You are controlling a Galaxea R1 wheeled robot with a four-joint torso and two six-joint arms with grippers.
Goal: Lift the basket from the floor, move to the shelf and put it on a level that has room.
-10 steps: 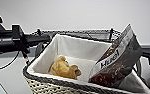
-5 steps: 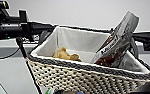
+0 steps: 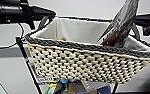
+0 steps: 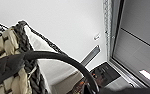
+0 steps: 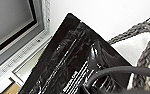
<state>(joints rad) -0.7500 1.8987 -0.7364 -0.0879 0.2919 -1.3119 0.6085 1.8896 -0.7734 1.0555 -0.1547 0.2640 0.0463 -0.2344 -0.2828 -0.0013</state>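
Note:
The basket (image 3: 91, 62) hangs high in the air close in front of me, cream-and-dark weave, dark rim, white lining. My left gripper (image 3: 48, 15) is at its left handle (image 3: 43, 22), my right gripper (image 3: 139, 22) at the right handle (image 3: 134, 31). Both handles are pulled up taut. A dark shiny snack bag (image 3: 123, 25) leans in the basket's right end, and something yellow-brown (image 3: 63, 38) peeks over the rim. The left handle (image 4: 58, 56) arches over the woven wall (image 4: 6, 50) in the left wrist view. In the right wrist view, the bag (image 5: 73, 55) stands beside the right handle (image 5: 111, 71).
A black post of the shelf (image 3: 22, 55) runs down behind the basket's left corner. Coloured items (image 3: 66, 86) sit on a tier below the basket. A white wall is behind. A grey framed window panel (image 4: 138, 37) shows to one side.
The basket has risen in the head view: I saw down into it before, and now I mostly see its front wall. Both arms went up with it.

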